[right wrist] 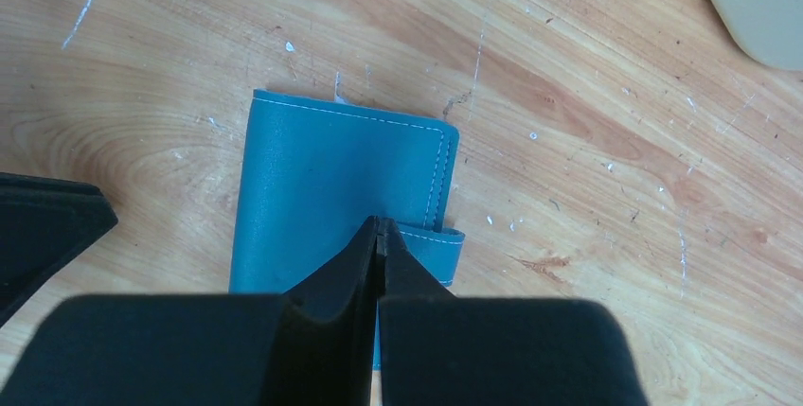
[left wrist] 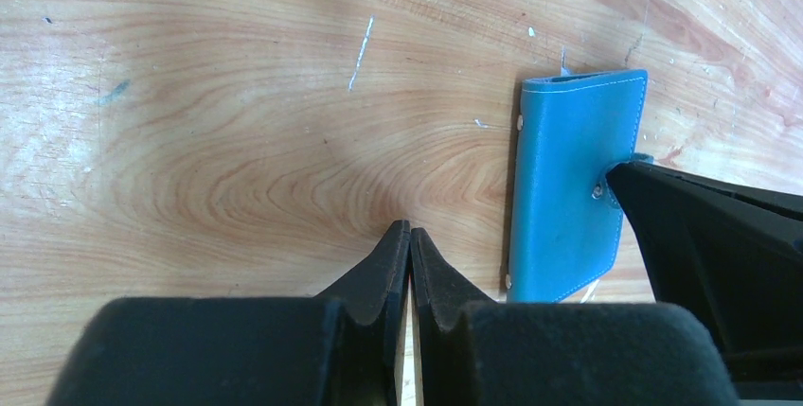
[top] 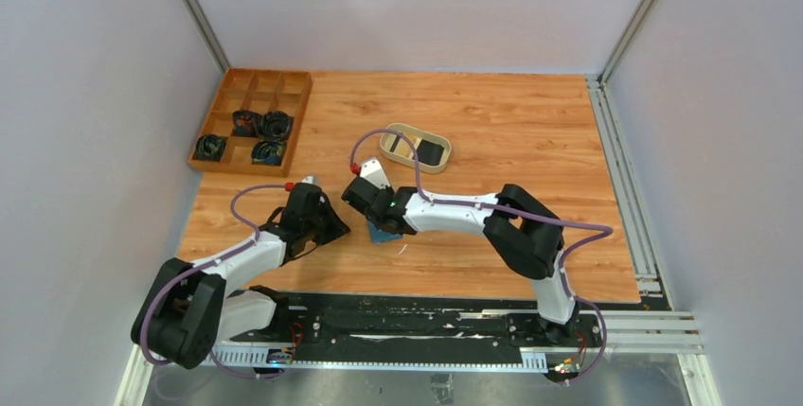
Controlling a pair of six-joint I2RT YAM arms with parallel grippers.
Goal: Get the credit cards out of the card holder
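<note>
The teal-blue card holder (right wrist: 331, 188) lies folded shut and flat on the wooden worktop (top: 511, 122), near the middle of the top view. The right claw (right wrist: 379, 228) has its fingertips pressed together, empty, and they sit over the holder's edge just beside the snap tab (right wrist: 445, 240). The left claw (left wrist: 409, 236) is closed too, holding nothing, just left of the holder. Above centre, the beige oval dish (top: 383, 144) holds black and tan credit cards (top: 432, 152).
</note>
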